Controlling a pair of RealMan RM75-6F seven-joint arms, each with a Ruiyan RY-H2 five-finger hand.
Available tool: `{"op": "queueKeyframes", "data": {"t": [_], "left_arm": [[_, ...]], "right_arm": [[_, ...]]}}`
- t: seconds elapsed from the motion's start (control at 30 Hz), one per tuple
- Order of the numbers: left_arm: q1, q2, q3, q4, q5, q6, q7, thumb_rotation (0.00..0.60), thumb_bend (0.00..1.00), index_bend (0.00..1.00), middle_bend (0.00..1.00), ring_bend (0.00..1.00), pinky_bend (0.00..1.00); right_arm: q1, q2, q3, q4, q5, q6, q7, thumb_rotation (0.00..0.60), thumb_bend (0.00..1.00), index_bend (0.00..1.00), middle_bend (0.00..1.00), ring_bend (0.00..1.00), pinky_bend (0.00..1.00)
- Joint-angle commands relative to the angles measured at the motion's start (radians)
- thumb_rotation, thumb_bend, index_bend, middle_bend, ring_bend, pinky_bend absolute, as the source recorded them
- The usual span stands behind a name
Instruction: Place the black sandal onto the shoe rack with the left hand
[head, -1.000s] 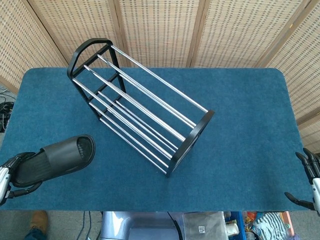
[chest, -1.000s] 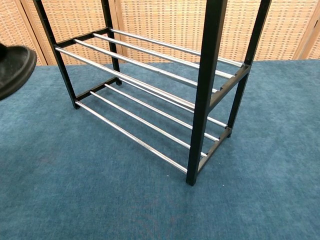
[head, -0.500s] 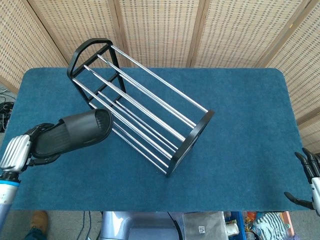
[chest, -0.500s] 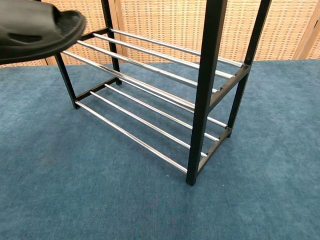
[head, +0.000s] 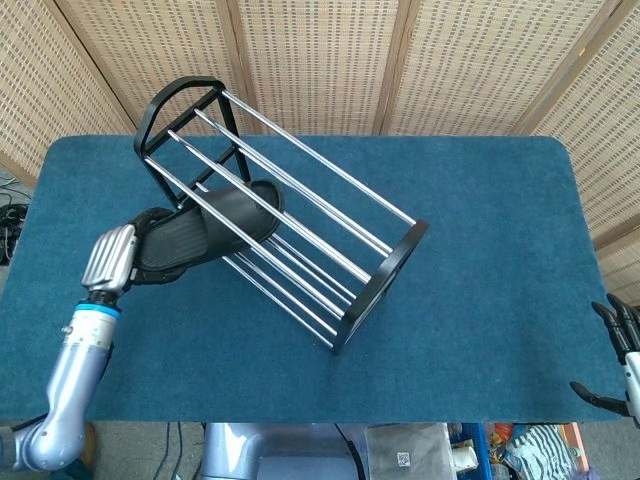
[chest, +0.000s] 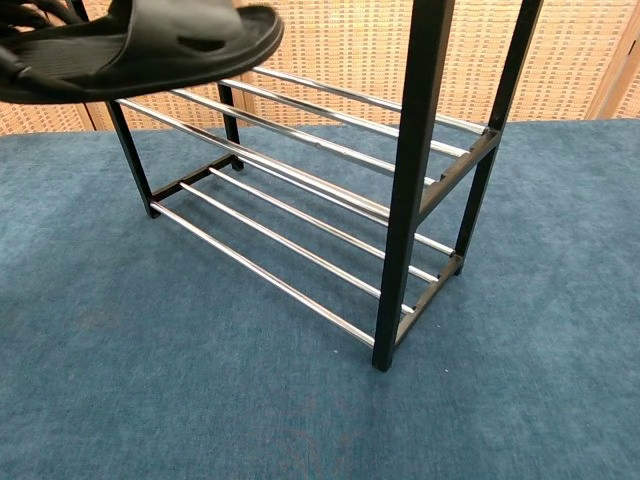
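Note:
My left hand (head: 130, 252) grips the heel end of the black sandal (head: 215, 226). The sandal's toe reaches under the top front chrome bars of the shoe rack (head: 300, 215), near the rack's left end. In the chest view the sandal (chest: 140, 48) hovers level just above the middle shelf bars of the rack (chest: 420, 190), and only dark fingers (chest: 30, 14) show at the top left corner. My right hand (head: 620, 355) sits at the table's right front corner, fingers spread, holding nothing.
The rack stands diagonally on the blue table cover (head: 480, 230), with black end frames and three tiers of chrome bars. A woven screen (head: 320, 60) closes off the back. Blue cloth lies bare to the right of and in front of the rack.
My left arm has carried the sandal up and rightward from the table's left front edge to under the rack's top bars. The right hand has stayed still.

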Motion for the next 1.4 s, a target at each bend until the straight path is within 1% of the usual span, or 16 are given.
{"op": "queueKeyframes", "data": {"t": [0.03, 0.43, 0.63, 0.67, 0.73, 0.77, 0.8, 0.83, 0.87, 0.9, 1.1, 1.3, 1.4], "left_arm": [[-0.042, -0.047, -0.029, 0.022, -0.041, 0.023, 0.034, 0.600, 0.45, 0.38, 0.42, 0.35, 0.43], [-0.153, -0.154, -0.103, 0.075, -0.231, 0.093, 0.139, 0.600, 0.45, 0.38, 0.42, 0.35, 0.43], [-0.189, -0.203, -0.142, 0.112, -0.309, 0.120, 0.150, 0.600, 0.45, 0.38, 0.42, 0.35, 0.41], [-0.193, -0.209, -0.144, 0.114, -0.315, 0.125, 0.154, 0.600, 0.45, 0.38, 0.40, 0.34, 0.39], [-0.203, -0.224, -0.148, 0.118, -0.336, 0.140, 0.166, 0.600, 0.45, 0.36, 0.33, 0.28, 0.29], [-0.205, -0.229, -0.150, 0.119, -0.340, 0.143, 0.167, 0.600, 0.45, 0.30, 0.24, 0.20, 0.18], [-0.207, -0.236, -0.152, 0.120, -0.339, 0.143, 0.161, 0.600, 0.45, 0.21, 0.14, 0.11, 0.08], [-0.206, -0.239, -0.152, 0.119, -0.335, 0.140, 0.155, 0.600, 0.45, 0.14, 0.08, 0.06, 0.04], [-0.204, -0.242, -0.151, 0.117, -0.327, 0.134, 0.144, 0.600, 0.45, 0.06, 0.02, 0.01, 0.00], [-0.202, -0.245, -0.150, 0.114, -0.316, 0.127, 0.131, 0.600, 0.45, 0.01, 0.00, 0.00, 0.00], [-0.185, -0.242, -0.141, 0.087, -0.254, 0.109, 0.086, 0.600, 0.45, 0.00, 0.00, 0.00, 0.00], [-0.173, -0.213, -0.131, 0.033, -0.234, 0.102, 0.090, 0.600, 0.45, 0.00, 0.00, 0.00, 0.00], [-0.155, -0.182, -0.120, -0.003, -0.218, 0.075, 0.075, 0.600, 0.45, 0.00, 0.00, 0.00, 0.00]], "right_arm": [[0.001, 0.000, 0.000, -0.001, 0.002, -0.003, -0.002, 0.600, 0.00, 0.00, 0.00, 0.00, 0.00], [0.007, 0.001, 0.002, -0.001, 0.013, -0.017, 0.000, 0.600, 0.00, 0.00, 0.00, 0.00, 0.00], [0.012, 0.003, 0.002, -0.003, 0.017, -0.027, -0.002, 0.600, 0.00, 0.00, 0.00, 0.00, 0.00], [0.013, 0.004, 0.002, -0.004, 0.018, -0.030, -0.003, 0.600, 0.00, 0.00, 0.00, 0.00, 0.00], [0.012, 0.004, 0.001, -0.004, 0.020, -0.032, -0.002, 0.600, 0.00, 0.00, 0.00, 0.00, 0.00], [0.012, 0.004, 0.001, -0.004, 0.020, -0.032, -0.002, 0.600, 0.00, 0.00, 0.00, 0.00, 0.00], [0.012, 0.004, 0.002, -0.004, 0.020, -0.030, -0.001, 0.600, 0.00, 0.00, 0.00, 0.00, 0.00], [0.011, 0.004, 0.001, -0.004, 0.020, -0.029, 0.000, 0.600, 0.00, 0.00, 0.00, 0.00, 0.00], [0.011, 0.005, 0.001, -0.004, 0.020, -0.029, 0.001, 0.600, 0.00, 0.00, 0.00, 0.00, 0.00], [0.011, 0.005, 0.001, -0.004, 0.020, -0.028, 0.001, 0.600, 0.00, 0.00, 0.00, 0.00, 0.00], [0.012, 0.006, 0.000, -0.005, 0.019, -0.033, 0.001, 0.600, 0.00, 0.00, 0.00, 0.00, 0.00], [0.011, 0.008, 0.000, -0.006, 0.019, -0.031, 0.004, 0.600, 0.00, 0.00, 0.00, 0.00, 0.00], [0.010, 0.010, -0.001, -0.006, 0.016, -0.028, 0.009, 0.600, 0.00, 0.00, 0.00, 0.00, 0.00]]}}
